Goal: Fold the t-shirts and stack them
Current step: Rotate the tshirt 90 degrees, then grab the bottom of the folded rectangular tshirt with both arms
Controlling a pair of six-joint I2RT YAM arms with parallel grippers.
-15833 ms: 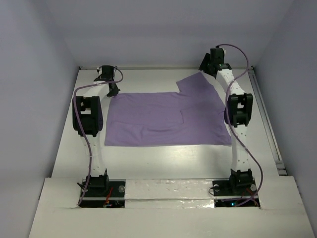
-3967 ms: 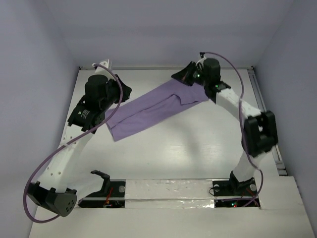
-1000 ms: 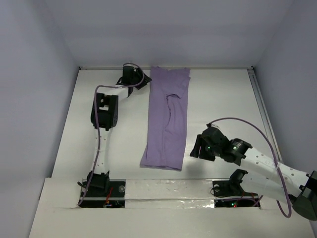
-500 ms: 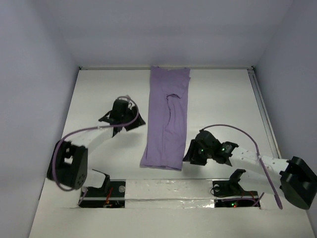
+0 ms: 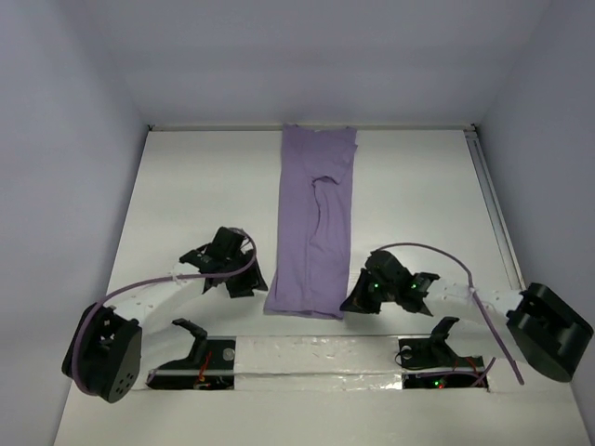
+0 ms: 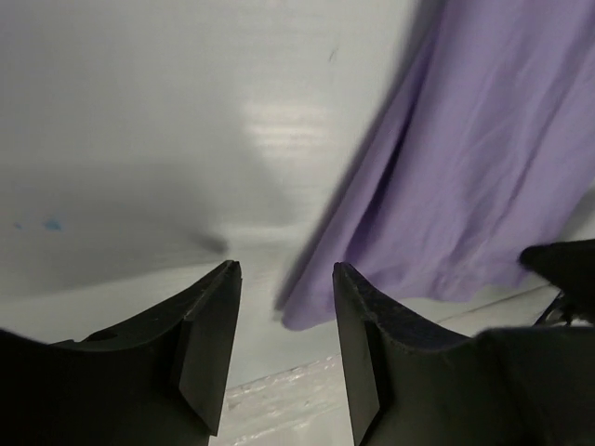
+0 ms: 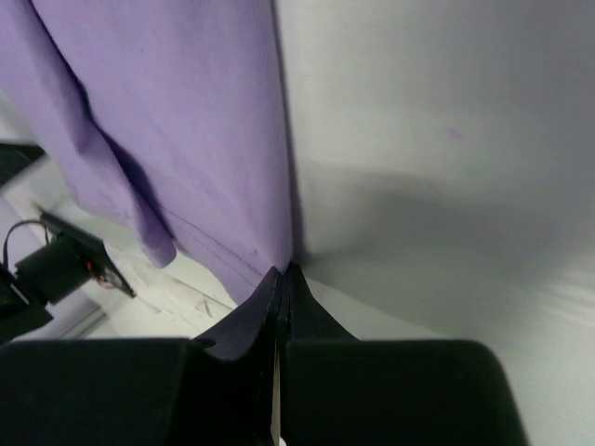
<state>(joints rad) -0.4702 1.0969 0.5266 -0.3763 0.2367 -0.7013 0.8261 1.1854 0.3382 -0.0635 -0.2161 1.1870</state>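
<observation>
A lavender t-shirt [image 5: 314,223], folded into a long narrow strip, lies down the middle of a white table [image 5: 186,204] seen from above. Its top edge sits against the far edge of the table at upper centre, and its bottom hem stops just short of the white ledge [image 5: 316,351] at lower centre. Both long sides are fairly straight, with a small crease near the middle. Wide bare table lies to the left and right of the strip, bounded by pale walls.

The left gripper [image 5: 249,282] sits low on the table just beside the shirt's lower left corner. In its wrist view the two dark fingers [image 6: 209,325] stand partly apart with nothing between them, and the corner lies just ahead of the gap.

The right gripper [image 5: 351,302] sits at the shirt's lower right corner. Its jaws are pressed together, and the hem runs right into the tips; whether cloth is caught between them cannot be made out
</observation>
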